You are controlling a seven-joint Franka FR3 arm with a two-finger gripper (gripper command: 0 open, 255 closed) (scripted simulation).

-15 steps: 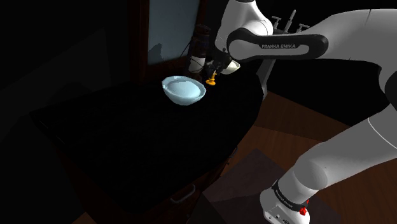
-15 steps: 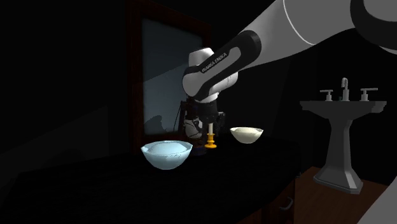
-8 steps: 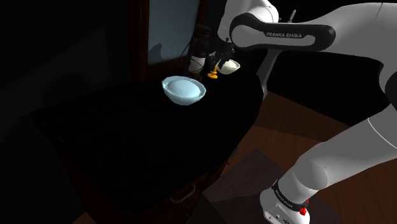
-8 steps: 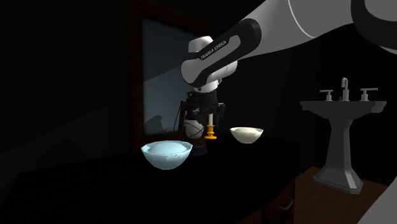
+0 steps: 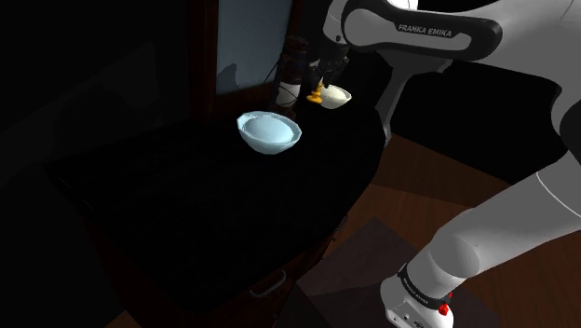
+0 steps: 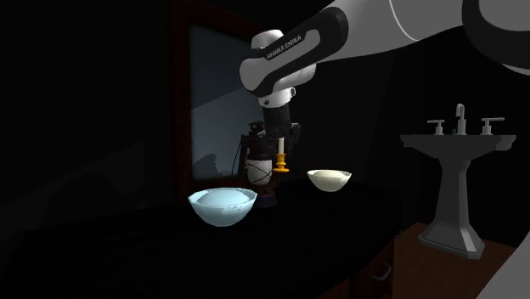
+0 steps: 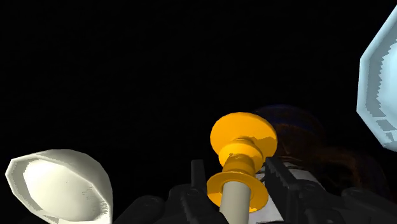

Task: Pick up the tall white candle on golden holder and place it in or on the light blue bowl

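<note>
Gripper (image 6: 280, 146) points down, upper middle of the second exterior view, fingers (image 7: 278, 173) clamped on the candle (image 6: 279, 151), one each side of its white stem. Gold holder (image 6: 279, 167) hangs under the fingers, clear of the table (image 6: 306, 234). In the wrist view the holder's round foot sits beyond the fingertips, stem running back between them.

In the shoulder view the gripper and candle are top centre, just above the cream bowl (image 5: 337, 95).

Lantern (image 6: 258, 170) stands right behind the candle in the second exterior view, just left of it, on the table. Blue bowl (image 6: 222, 205) sits on the table below left of the candle, near but apart, nothing in it. Cream bowl is to the right of the candle in that view, lower, also apart.

Table is dark, nearly black. Mirror (image 6: 222, 93) with dark frame stands behind the lantern, upper left of centre. Sink (image 6: 459, 174) on a pedestal at the right edge. Arm (image 5: 438, 37) runs along the top right of the shoulder view down to the stand (image 5: 414, 303) at lower right, on brown floor (image 5: 414, 191).
</note>
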